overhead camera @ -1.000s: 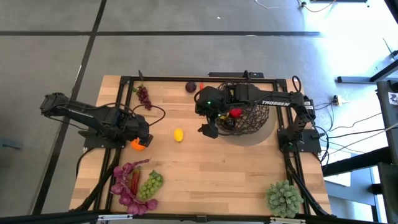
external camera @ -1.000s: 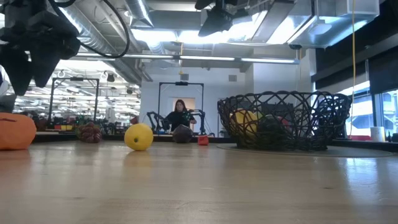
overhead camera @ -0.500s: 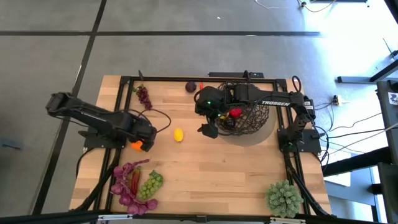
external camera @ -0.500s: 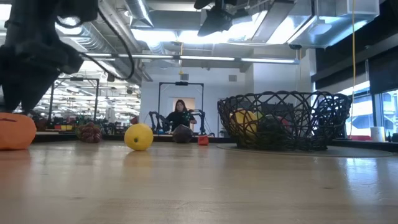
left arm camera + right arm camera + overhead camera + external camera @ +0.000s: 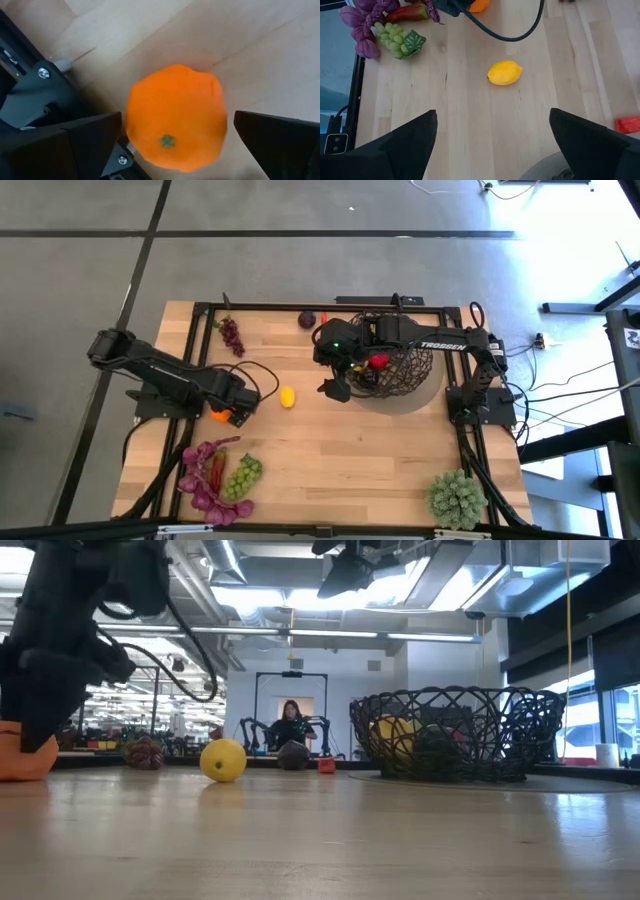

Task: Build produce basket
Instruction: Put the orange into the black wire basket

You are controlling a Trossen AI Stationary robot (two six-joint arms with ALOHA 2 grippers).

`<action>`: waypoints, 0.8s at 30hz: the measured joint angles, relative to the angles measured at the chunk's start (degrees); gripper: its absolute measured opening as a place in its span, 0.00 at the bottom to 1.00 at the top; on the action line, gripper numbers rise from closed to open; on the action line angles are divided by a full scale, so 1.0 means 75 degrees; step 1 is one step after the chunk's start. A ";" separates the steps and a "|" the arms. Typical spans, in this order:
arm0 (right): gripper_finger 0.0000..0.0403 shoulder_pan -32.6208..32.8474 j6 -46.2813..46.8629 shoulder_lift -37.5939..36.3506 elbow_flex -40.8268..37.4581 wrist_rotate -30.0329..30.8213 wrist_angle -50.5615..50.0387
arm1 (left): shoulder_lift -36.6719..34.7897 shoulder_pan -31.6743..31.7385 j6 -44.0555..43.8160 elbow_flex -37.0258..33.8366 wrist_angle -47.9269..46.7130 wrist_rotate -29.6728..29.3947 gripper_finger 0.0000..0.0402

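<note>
Step in hand, fetching the orange (image 5: pixel 175 117): left gripper (image 5: pixel 172 132) spread wide and empty astride it at the table's left edge, well apart from the basket (image 5: pixel 398 370); next, probably, close, lift, carry across; right gripper (image 5: pixel 338 388) waits wide open beside the basket.

Robotics lab hall
Exposed ceiling ducts (image 5: pixel 190 585), strip lights, distant framed robot rig (image 5: pixel 291 710), a person (image 5: pixel 290 722) seated there.
</note>
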 joint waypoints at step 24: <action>0.93 0.0000 -0.0013 0.0000 0.0000 -0.0001 -0.0003 | 0.1078 -0.0414 -0.0013 0.0000 0.0519 -0.0364 0.94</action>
